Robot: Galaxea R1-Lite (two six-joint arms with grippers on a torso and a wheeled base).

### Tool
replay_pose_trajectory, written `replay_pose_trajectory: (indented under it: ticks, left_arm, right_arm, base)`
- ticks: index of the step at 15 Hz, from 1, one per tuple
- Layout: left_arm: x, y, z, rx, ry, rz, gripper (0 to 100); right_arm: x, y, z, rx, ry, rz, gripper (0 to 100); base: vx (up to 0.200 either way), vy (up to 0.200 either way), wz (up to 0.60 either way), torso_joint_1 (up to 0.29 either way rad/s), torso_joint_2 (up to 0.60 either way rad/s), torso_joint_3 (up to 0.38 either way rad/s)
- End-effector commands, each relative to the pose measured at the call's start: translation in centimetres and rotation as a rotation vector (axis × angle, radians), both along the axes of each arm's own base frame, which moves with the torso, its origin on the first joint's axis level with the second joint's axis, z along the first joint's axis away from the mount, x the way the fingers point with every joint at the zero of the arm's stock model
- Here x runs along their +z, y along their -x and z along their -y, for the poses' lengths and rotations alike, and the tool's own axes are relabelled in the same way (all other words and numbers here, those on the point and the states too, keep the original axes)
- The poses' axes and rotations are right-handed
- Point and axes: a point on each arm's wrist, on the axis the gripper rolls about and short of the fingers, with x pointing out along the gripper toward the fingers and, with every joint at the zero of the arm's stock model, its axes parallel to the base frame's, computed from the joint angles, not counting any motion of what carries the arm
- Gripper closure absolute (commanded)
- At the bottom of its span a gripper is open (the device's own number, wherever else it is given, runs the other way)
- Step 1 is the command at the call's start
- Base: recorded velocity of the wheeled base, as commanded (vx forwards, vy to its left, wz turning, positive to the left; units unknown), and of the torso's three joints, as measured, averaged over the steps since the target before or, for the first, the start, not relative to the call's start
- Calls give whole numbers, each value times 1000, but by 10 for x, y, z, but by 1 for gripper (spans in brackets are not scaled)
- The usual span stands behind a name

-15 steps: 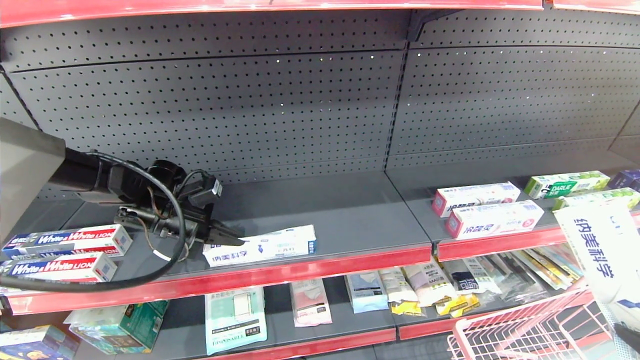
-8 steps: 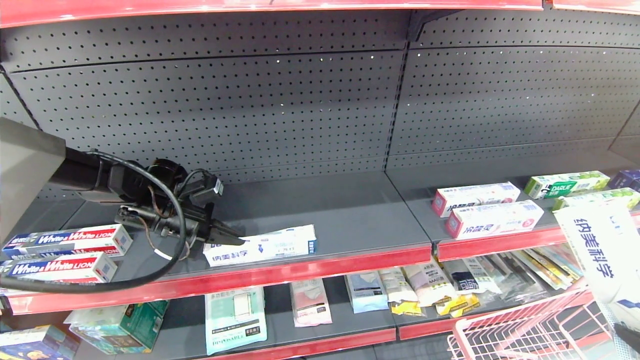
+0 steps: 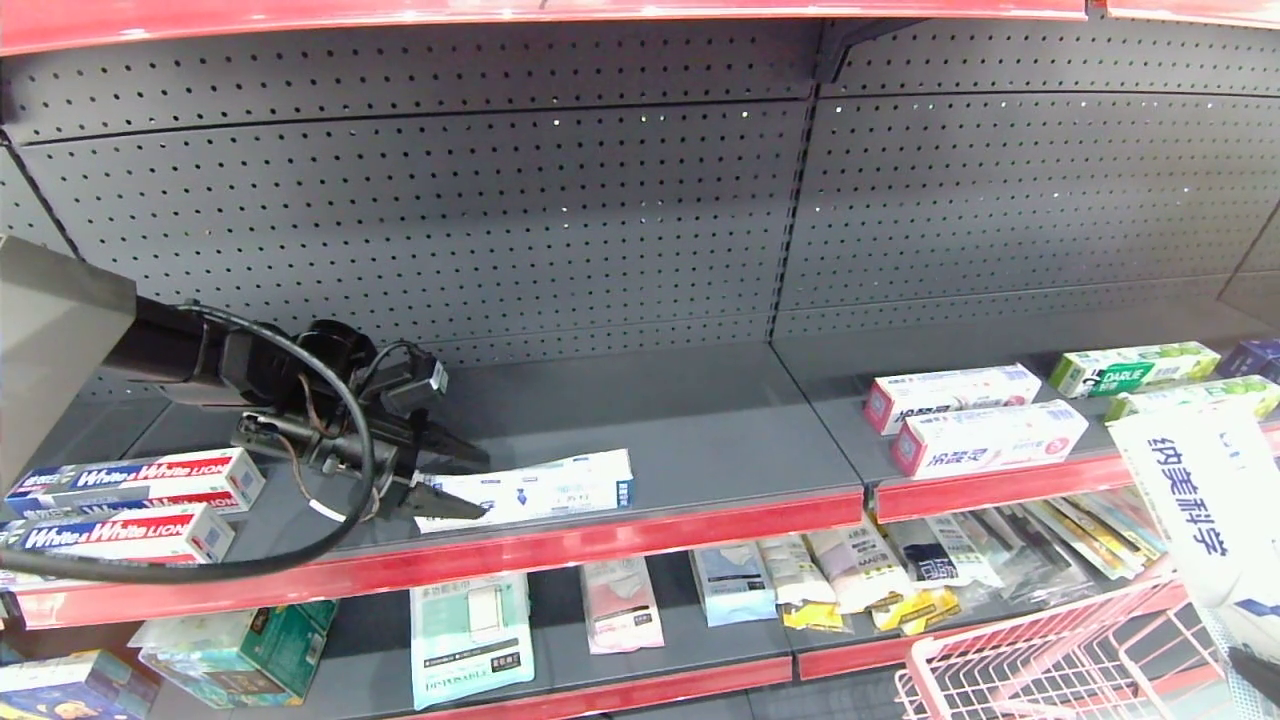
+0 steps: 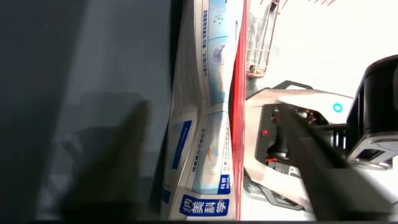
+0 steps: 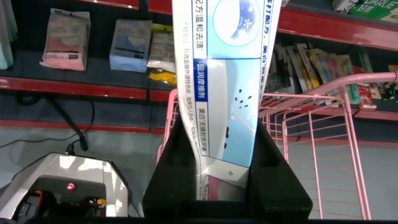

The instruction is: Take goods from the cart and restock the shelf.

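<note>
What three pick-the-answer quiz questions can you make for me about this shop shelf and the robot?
1. Where does the white-and-blue box at the left gripper lie?
A) on the grey shelf, near its red front edge
B) on the floor
C) on a chair

2. What colour is the cart?
A) green
B) pink
C) black

3. How are the left gripper's jaws?
A) shut on a bag
B) shut tight, empty
C) open

Answers:
1 A: it lies flat just behind the red edge.
2 B: its wires are pink.
3 C: the jaws stand apart at the box's end.
</note>
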Motion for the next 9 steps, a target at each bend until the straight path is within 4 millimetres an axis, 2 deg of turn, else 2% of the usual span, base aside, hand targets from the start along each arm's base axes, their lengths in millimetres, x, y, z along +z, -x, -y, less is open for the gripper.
replay_pose_trajectory:
  ticks: [1,3,6,9]
  left_arm:
    - [0,0,0,-2,6,2,0]
    - [4,-1,-1,-1,12,14,0]
    - [8,-1,-14,55,22,-3,0]
    - [25,4,-15,117,46,-44,0]
  right_arm:
    - [-1,0,0,0,0,-3,100]
    - [-2,1,0,0,0,-3,100]
    - [-2,1,0,-1,1,-5,100]
    - [-3,1,0,0,3,-11,100]
  base:
    - [0,0,0,0,0,0]
    - [0,0,0,0,0,0]
    - [0,0,0,0,0,0]
    - [0,0,0,0,0,0]
